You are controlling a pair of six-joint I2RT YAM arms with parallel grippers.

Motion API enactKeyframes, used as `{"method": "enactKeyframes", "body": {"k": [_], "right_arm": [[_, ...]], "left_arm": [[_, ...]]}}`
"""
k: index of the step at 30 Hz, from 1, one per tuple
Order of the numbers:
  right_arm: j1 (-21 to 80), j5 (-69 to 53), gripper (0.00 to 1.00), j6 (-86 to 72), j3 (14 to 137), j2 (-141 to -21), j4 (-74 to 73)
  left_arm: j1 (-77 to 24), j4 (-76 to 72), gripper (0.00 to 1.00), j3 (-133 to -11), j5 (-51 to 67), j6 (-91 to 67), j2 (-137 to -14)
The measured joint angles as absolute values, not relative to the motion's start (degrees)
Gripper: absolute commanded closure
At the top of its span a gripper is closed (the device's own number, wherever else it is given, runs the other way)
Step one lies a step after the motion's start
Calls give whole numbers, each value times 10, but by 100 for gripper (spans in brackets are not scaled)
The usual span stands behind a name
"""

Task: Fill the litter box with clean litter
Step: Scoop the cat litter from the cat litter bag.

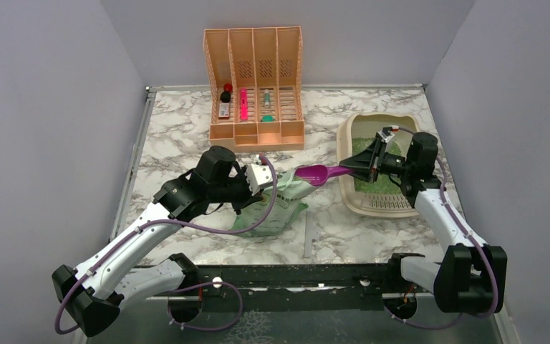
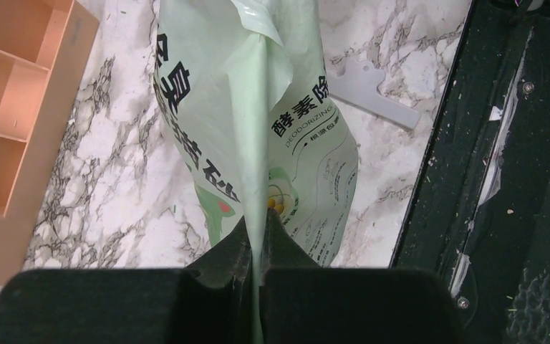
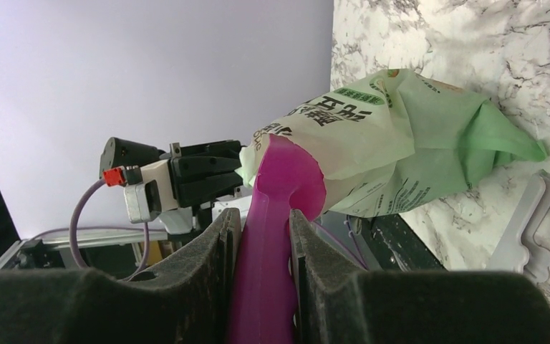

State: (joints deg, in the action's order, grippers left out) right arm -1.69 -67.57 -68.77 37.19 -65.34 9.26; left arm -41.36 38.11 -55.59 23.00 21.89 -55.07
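While clean litter (image 1: 362, 143) already lies as a thin green layer in the litter box (image 1: 383, 212), right of centre, filling looks unfinished: right tool (image 3: 265, 223) clamped on purple scoop (image 1: 317, 174) at mouth of bag (image 1: 276, 211), left tool (image 2: 261, 228) pinched shut on its edge.

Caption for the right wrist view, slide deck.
Right jaws grip a purple scoop, its bowl at the mouth of the green bag pinched by the left jaws.
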Motion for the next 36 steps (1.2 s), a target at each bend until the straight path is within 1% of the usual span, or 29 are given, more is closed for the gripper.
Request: {"method": "enactKeyframes", "body": {"k": [8, 21, 24, 27, 29, 31, 34, 36], "right_arm": [[-29, -691, 99, -644, 397, -652, 63], [-65, -713, 99, -642, 395, -634, 61], [-63, -700, 99, -590, 410, -628, 1], [-37, -653, 99, -506, 474, -629, -119], [-17, -642, 99, -478, 502, -628, -145], [-3, -646, 99, -480, 493, -621, -123], [-2, -656, 99, -535, 427, -613, -43], [5, -643, 99, -563, 400, -619, -38]], "left_arm": [[-414, 382, 100, -556, 230, 219, -549], [-414, 384, 100, -556, 230, 219, -547], [-414, 384, 100, -556, 230, 219, -547], [-414, 383, 100, -556, 230, 219, -548], [-414, 383, 100, -556, 230, 219, -549], [-414, 382, 100, -556, 231, 219, -551], [-414, 382, 100, -558, 233, 218, -553], [-414, 383, 100, -558, 237, 218, -553]]}}
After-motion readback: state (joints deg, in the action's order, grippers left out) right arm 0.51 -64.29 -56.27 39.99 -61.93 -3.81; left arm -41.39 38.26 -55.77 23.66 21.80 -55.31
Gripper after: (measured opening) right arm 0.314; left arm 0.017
